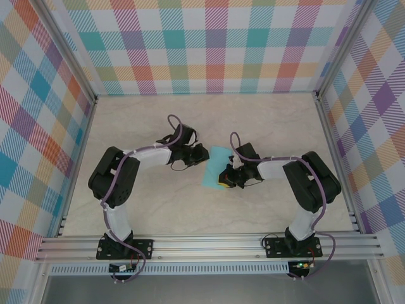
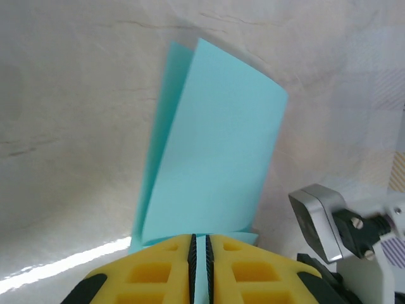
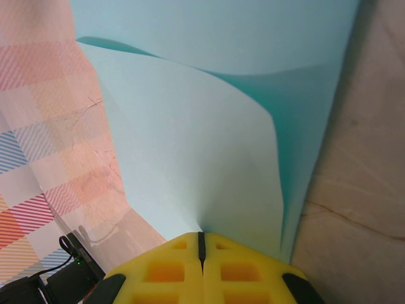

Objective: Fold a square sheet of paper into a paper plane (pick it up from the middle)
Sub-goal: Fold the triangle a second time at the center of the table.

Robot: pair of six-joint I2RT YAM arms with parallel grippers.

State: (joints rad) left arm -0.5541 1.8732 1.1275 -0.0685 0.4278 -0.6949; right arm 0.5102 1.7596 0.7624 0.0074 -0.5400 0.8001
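The square sheet of paper [image 1: 214, 166] is light turquoise and folded over on itself, held by the right arm at the table's middle. My left gripper [image 1: 201, 154] is near its left edge; in the left wrist view the folded sheet [image 2: 212, 145] rises from between the yellow fingers [image 2: 152, 272], which are slightly open. My right gripper [image 1: 226, 177] grips the near right part. In the right wrist view the sheet [image 3: 190, 145] curls in two layers above the shut yellow fingers [image 3: 247, 269]. No finished paper plane is visible.
The marbled beige tabletop [image 1: 145, 120] is bounded by plaid walls [image 1: 209, 44] at back and sides and an aluminium rail [image 1: 209, 244] at the near edge. The right arm's wrist body [image 2: 329, 218] sits close beside the left fingers.
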